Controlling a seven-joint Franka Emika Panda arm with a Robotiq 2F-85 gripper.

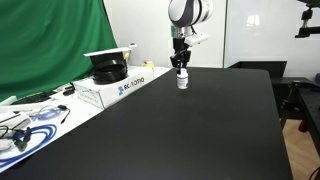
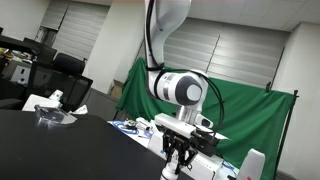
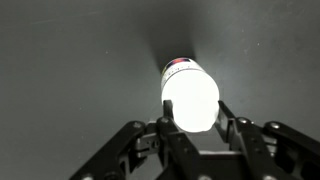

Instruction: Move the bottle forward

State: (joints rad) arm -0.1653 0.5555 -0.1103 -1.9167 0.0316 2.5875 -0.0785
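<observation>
- Black table (image 1: 200,130) below the bottle (image 1: 182,81), near the white box (image 1: 125,86).
- Clamped on its upper part from above: gripper (image 1: 180,70), about half open, fingers (image 3: 238,132) seemingly pressed to both sides.
- Grasp apparently done; impossible to tell whether lifted or resting on the table.
- Left to do, as judged: carrying forward, setting down upright, letting go.

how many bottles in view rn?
1. The bottle is on or just above the black table, between the fingers of the gripper; more could be hidden in the white box.
</observation>
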